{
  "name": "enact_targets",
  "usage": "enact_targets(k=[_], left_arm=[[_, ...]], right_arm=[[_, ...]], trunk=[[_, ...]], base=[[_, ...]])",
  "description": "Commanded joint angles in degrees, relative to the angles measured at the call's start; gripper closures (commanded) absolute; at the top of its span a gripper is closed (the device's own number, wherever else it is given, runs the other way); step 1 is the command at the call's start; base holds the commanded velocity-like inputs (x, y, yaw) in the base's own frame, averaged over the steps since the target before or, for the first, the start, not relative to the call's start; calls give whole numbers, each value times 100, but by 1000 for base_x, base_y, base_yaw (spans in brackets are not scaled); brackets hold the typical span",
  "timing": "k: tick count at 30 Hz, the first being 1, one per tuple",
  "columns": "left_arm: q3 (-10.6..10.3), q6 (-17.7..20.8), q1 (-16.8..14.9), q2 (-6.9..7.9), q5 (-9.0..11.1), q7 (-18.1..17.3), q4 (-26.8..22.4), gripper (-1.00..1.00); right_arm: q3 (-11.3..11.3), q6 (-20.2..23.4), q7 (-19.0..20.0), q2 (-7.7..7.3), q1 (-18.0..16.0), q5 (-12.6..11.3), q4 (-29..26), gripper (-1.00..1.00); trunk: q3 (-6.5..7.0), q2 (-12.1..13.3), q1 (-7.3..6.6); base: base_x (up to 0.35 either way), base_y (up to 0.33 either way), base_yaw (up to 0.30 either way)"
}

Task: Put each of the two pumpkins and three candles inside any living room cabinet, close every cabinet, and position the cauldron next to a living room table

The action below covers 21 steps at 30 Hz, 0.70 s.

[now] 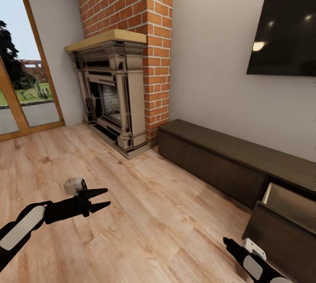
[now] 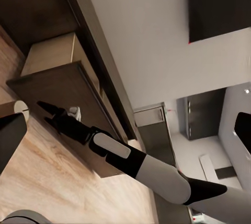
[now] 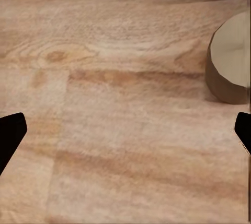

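The left hand [image 1: 102,199] hovers spread and empty over the wood floor [image 1: 145,212], the right hand [image 3: 125,140] spread above a candle [image 3: 230,62] standing on that floor, and farther off the cabinet [image 1: 228,160] has one drawer [image 1: 285,212] pulled open.

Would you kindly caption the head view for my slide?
Left claw open above the wood floor, beside a long dark cabinet with one drawer pulled open.

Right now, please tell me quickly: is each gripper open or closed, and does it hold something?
Left gripper: open, fingers spread, holding nothing.
Right gripper: open, fingers spread; nothing visibly held.
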Motion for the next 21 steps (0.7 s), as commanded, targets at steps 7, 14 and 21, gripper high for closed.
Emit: enact_targets(k=[7, 14, 21], left_arm=[[-17, 20, -5, 5, 17, -16, 6, -100], [-18, 20, -5, 5, 18, -16, 7, -100], [-14, 20, -5, 5, 17, -16, 7, -100]], right_arm=[[-38, 4, 30, 0, -4, -14, 4, -100], [-38, -3, 30, -7, -4, -15, 4, -100], [-38, -11, 30, -9, -4, -14, 4, -100]], trunk=[[-26, -2, -1], [-52, -2, -1], [-78, -2, -1]], base=[[0, 0, -228], [0, 0, -258], [130, -6, -252]])
